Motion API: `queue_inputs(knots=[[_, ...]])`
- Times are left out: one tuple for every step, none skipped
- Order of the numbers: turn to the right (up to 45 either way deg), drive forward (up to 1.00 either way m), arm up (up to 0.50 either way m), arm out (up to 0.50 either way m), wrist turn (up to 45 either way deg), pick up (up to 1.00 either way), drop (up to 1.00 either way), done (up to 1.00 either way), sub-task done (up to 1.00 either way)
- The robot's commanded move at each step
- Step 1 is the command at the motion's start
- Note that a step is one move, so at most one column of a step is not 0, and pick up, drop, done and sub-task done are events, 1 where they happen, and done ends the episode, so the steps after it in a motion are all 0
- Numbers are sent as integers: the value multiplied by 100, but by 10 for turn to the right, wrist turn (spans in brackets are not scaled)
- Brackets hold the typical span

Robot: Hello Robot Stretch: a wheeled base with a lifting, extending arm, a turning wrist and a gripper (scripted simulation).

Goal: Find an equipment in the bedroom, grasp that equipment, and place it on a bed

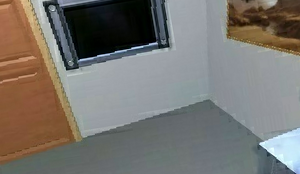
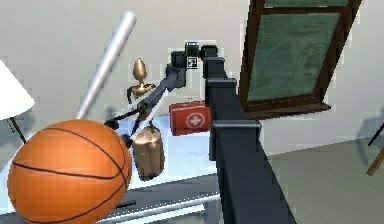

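The dark arm (image 2: 235,150) is hanging over the pale tabletop (image 2: 185,155), evidently to reach equipment: its pincer (image 2: 125,115) is sitting near the orange rubber basketball (image 2: 70,170) and the grey metal baseball bat (image 2: 105,60) leaning on the wall (image 2: 50,30). Whether it is holding anything cannot be told.

An orange basketball (image 2: 68,170) sits on the table (image 2: 190,152), a silver baseball bat (image 2: 108,62) leaning behind it.

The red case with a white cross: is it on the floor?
No, the red case with a white cross lies on the pale blue tabletop.
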Motion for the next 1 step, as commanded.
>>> queue_inputs(knots=[[0, 0, 0, -44, 0, 0, 0, 0, 0]])
